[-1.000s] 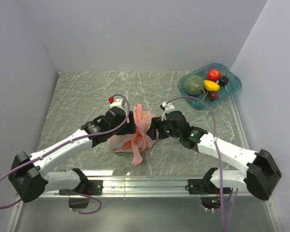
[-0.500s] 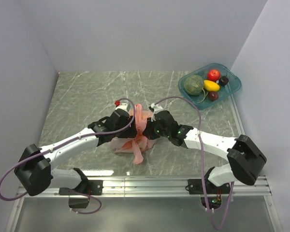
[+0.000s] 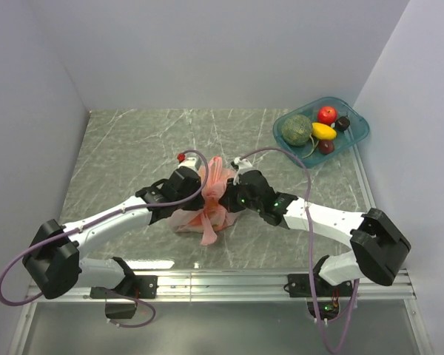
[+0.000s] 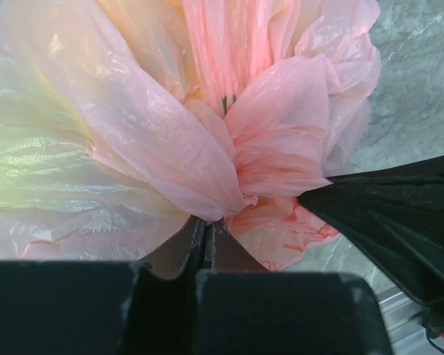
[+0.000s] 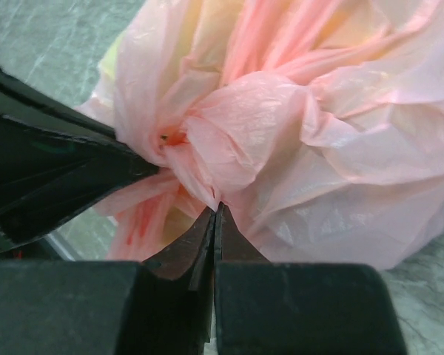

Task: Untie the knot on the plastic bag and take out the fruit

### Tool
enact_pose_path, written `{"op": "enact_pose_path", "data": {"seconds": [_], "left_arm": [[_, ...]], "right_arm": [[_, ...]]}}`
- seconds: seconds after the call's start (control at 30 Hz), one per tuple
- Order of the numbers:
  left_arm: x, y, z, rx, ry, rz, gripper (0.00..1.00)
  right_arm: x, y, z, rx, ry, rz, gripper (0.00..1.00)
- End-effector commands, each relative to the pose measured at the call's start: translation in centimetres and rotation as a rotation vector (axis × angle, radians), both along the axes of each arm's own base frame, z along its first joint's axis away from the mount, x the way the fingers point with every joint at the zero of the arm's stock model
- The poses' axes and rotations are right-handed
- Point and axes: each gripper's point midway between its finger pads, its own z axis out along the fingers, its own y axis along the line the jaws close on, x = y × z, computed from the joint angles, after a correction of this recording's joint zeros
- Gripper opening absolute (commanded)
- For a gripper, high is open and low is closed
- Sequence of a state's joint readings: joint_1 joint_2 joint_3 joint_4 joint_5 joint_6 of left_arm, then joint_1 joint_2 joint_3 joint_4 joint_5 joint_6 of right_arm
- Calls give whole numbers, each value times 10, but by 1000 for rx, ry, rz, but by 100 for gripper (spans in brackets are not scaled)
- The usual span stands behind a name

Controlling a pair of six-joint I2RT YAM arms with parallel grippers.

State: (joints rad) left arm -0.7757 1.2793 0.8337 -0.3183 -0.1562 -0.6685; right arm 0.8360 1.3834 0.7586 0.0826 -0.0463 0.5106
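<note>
The pink plastic bag [image 3: 207,209] lies on the table between my two arms, with a loose handle strip trailing toward the near edge. Its knot [image 5: 203,137] is the bunched folds at the top. My left gripper [image 3: 201,194] [image 4: 207,220] is shut on a fold of the bag just below that bunch. My right gripper [image 3: 226,198] [image 5: 216,208] is shut on another fold from the opposite side. The fruit is hidden inside the bag; only a yellow-green tint [image 4: 29,155] shows through the plastic.
A teal tray [image 3: 357,135] stands at the back right, holding a large green melon [image 3: 297,129], a red apple [image 3: 327,114], a yellow fruit [image 3: 323,132] and dark ones. White walls close in the left, back and right sides.
Both grippers moved in on the bag from either side and closed from open onto its plastic near the knot. The bag's top is now bunched up between them.
</note>
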Motion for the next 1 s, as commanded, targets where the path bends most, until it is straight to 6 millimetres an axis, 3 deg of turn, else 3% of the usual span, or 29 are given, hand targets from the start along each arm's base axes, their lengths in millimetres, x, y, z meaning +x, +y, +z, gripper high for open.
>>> {"op": "enact_pose_path", "data": {"seconds": [0.0,0.1,0.13,0.17,0.23,0.27,0.4,0.47,0.57,0.63,0.67,0.7,0.77,0.8,0.87,0.97], "left_arm": [[7,15,7,25,-61,50,1],[12,35,15,25,-80,99,0],[15,47,12,22,-71,128,1],[16,53,14,13,-74,144,0],[19,74,19,-6,-83,199,1],[20,81,21,-5,-88,218,1],[25,120,27,28,-117,340,1],[28,143,26,68,-121,414,0],[34,149,32,73,-145,421,0],[36,137,37,56,-165,334,0],[38,130,39,44,-172,296,1],[38,119,41,10,-175,238,1],[39,111,43,15,-180,178,1],[40,107,47,4,-191,154,1],[41,106,50,14,-212,126,1],[41,109,55,24,-245,124,1]], "right_arm": [[12,-19,10,-7,-51,-112,0],[22,-51,1,-16,-26,-226,0],[32,-70,-1,2,-6,-299,0],[30,-83,-11,0,20,-330,0],[35,-106,-10,38,35,-408,0],[37,-126,-19,28,50,-467,0],[34,-156,-17,48,39,-568,0],[32,-156,-12,60,25,-558,0],[21,-139,9,45,-53,-430,0],[6,-122,17,-29,-117,-313,13],[9,-119,37,-46,-175,-317,21],[3,-118,38,-92,-185,-294,39],[-1,-104,62,-134,-264,-217,53],[-3,-104,64,-171,-273,-197,67],[-1,-96,80,-237,-339,-138,74],[5,-80,92,-307,-396,-49,76]]}}
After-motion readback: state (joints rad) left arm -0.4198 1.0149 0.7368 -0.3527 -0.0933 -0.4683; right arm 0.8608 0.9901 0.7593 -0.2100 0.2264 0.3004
